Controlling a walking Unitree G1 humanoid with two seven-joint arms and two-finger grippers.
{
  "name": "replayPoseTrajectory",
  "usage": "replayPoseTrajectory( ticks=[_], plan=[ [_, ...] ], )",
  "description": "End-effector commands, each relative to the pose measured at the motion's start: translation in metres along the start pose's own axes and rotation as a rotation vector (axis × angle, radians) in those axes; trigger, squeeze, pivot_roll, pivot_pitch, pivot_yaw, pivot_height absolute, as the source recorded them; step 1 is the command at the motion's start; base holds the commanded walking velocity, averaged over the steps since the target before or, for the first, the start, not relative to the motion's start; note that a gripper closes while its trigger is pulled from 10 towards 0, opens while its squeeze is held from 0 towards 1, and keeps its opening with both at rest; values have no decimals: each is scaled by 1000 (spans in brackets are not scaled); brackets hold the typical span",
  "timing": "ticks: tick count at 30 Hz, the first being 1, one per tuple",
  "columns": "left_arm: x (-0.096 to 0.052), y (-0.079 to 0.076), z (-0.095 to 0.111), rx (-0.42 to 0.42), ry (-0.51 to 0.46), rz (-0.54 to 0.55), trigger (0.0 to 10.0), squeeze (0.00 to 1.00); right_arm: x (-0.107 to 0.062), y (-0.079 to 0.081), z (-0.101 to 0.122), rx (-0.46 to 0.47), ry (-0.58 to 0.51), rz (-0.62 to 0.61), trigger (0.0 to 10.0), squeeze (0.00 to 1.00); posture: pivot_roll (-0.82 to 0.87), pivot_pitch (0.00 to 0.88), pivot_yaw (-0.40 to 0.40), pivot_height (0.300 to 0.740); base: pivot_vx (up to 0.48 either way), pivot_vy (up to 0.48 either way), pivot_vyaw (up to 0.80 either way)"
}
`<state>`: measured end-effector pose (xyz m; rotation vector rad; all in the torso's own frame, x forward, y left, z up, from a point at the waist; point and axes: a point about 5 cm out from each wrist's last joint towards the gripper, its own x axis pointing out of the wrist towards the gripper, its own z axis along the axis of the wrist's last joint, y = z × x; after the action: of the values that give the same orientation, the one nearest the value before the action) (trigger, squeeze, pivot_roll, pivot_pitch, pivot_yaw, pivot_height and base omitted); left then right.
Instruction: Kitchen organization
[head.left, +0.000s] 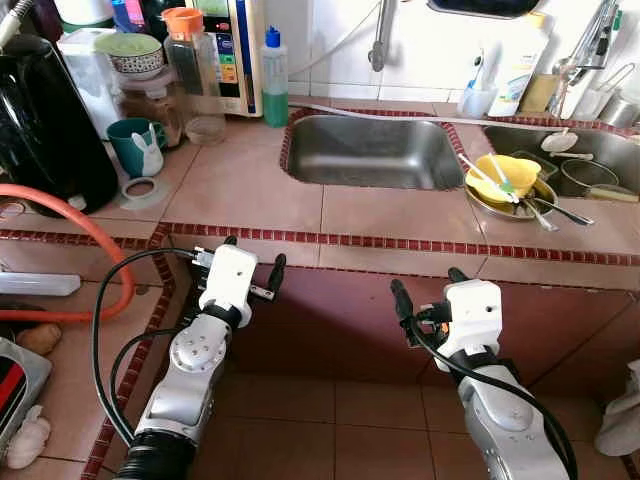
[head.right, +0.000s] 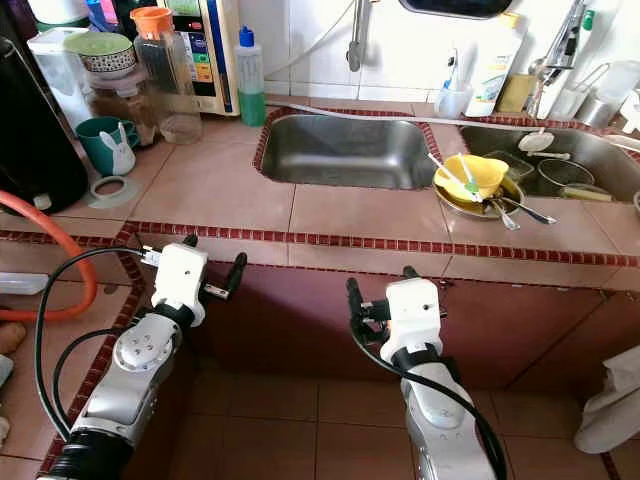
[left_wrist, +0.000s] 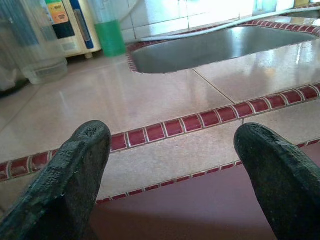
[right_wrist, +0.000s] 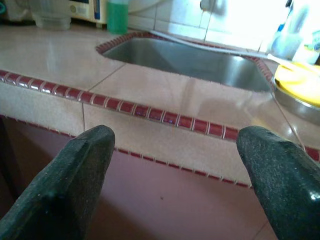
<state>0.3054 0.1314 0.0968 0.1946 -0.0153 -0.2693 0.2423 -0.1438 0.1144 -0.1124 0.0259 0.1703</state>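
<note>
1. The yellow bowl (head.left: 505, 175) sits in a metal pan (head.left: 503, 203) on the tiled surface (head.left: 250, 190), between the two sinks, far to the right.
2. A white utensil (head.left: 487, 178) lies across the bowl, its long side running from back-left to front-right. Metal spoons (head.left: 557, 209) stick out of the pan toward the right.
3. The middle sink (head.left: 370, 150) has a red tile rim. In front of it the surface is bare up to its front edge.
4. The back-left corner is crowded: a black kettle (head.left: 45, 130), a teal cup (head.left: 133, 143), jars and a green bottle (head.left: 275, 80).
5. The left end effector (head.left: 252, 265) is wide open, holding nothing, just below the front edge.
6. The right end effector (head.left: 428, 290) is wide open too, holding nothing, lower down by the dark red front wall.
</note>
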Motion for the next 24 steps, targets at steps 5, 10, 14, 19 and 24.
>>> replayPoseTrajectory(
  ticks=[5,10,14,19,24],
  plan=[
    [4,-7,4,-25,-18,-35,10000,0,0,-4,-1,10,13,-19,10000,0,90,0,-16,740,0,0,-755],
    [1,-8,4,-34,-27,-38,10000,0,1,-4,0,11,5,-23,10000,0,95,0,-12,740,0,0,-745],
    [1,-6,6,-23,-35,-40,10000,0,2,-3,1,-1,-5,-23,10000,0,98,0,-8,740,0,0,0],
    [3,-6,10,-25,-42,-44,10000,0,4,-2,3,-1,-10,-25,10000,0,99,0,-3,740,0,0,0],
    [4,-6,11,-22,-44,-56,10000,0,6,-1,5,1,-18,-29,10000,0,114,0,13,740,0,0,0]
  ],
)
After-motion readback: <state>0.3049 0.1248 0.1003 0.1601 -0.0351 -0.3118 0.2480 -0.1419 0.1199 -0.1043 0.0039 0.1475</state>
